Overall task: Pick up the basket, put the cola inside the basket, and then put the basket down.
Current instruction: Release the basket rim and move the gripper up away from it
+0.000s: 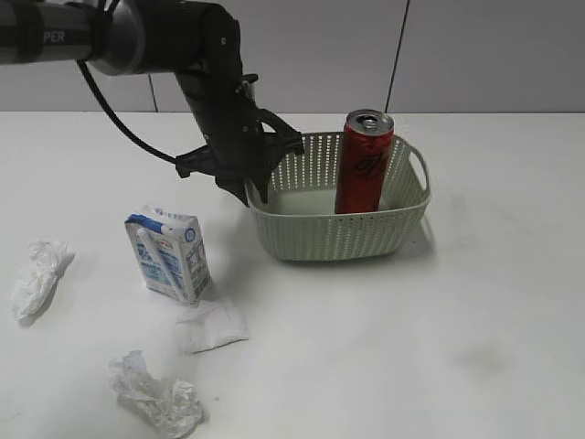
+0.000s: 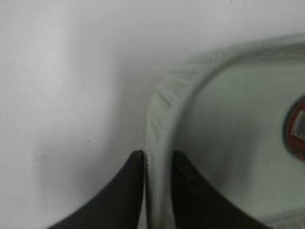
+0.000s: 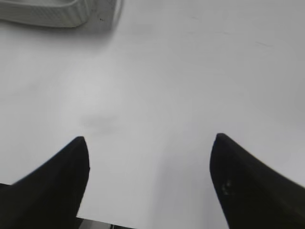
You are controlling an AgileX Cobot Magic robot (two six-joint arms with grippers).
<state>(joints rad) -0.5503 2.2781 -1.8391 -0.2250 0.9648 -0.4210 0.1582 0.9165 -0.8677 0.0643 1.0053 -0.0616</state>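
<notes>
Two fingers of the left gripper (image 1: pixel 259 187) pinch the left rim of the basket (image 1: pixel 338 233) in the exterior view, at the rounded near-left corner. The basket appears to sit flat on the white surface (image 1: pixel 411 338), though whether it is fully down or a touch raised cannot be told from this angle. The cola (image 1: pixel 364 163) stands upright inside it, toward the right end, its silver top above the rim. A blue-and-white carton (image 1: pixel 170 253) stands just left of the basket, with crumpled wrappers (image 1: pixel 155 395) well apart in front. Judgement: the can is in, and only the setting-down and release remain.

Left wrist view: the fingers (image 2: pixel 127 191) are narrow, one outside and one inside the basket (image 2: pixel 162 114) wall, with the wall clamped between them. The cola (image 2: pixel 296 128) shows only as a red edge at the right border. Risk: if the fingers open unevenly or the arm lifts before they clear, the inner finger could drag the light rim and tilt the basket. The tall, slim can would likely topple.

Right wrist view: the right gripper (image 3: pixel 150 164) hangs over bare surface (image 3: pixel 190 71) with its fingers spread wide and nothing between them. A corner of the basket (image 3: pixel 52 14) shows at the top left, well apart. Risk here looks low. A sideways withdrawal by the left arm could also nudge the carton, which stands near its path.
</notes>
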